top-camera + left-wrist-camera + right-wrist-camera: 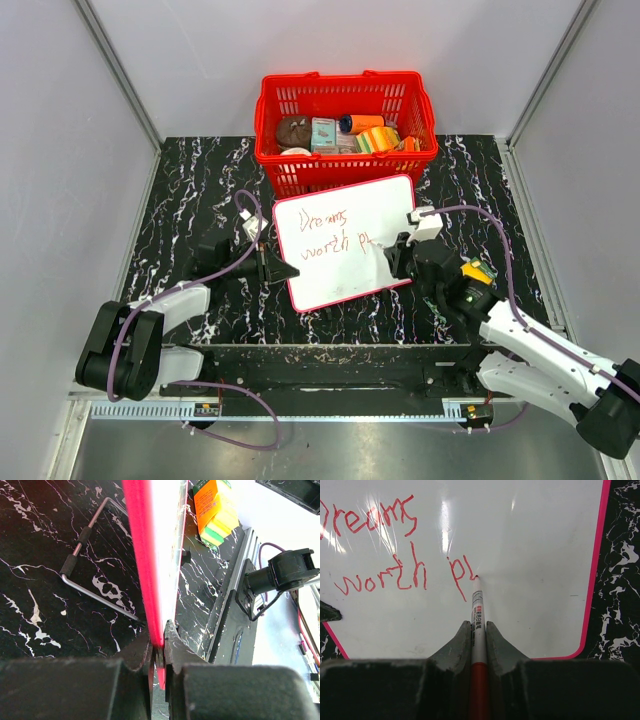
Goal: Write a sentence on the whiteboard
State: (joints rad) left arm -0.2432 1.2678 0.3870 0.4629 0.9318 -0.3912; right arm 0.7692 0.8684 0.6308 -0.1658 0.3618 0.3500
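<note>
Whiteboard [340, 282] sits between my arms, just in front of red basket [345, 100]; long axis left-right, right end skewed toward the basket.
Left gripper [272, 268] clamped on its left rim, hex key [85, 555] near that edge. Sentence [380, 550] reads "Dreams worth pl". Right gripper [478, 630] pinches marker [477, 605], which points away from me, tip on the board.

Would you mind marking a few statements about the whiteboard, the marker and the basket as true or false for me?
1. The right end effector holds a marker with its tip on the whiteboard. True.
2. The writing on the whiteboard is blue. False: it is red.
3. The left end effector is clamped on the whiteboard's edge. True.
4. The red basket is empty. False: it holds several items.
</note>
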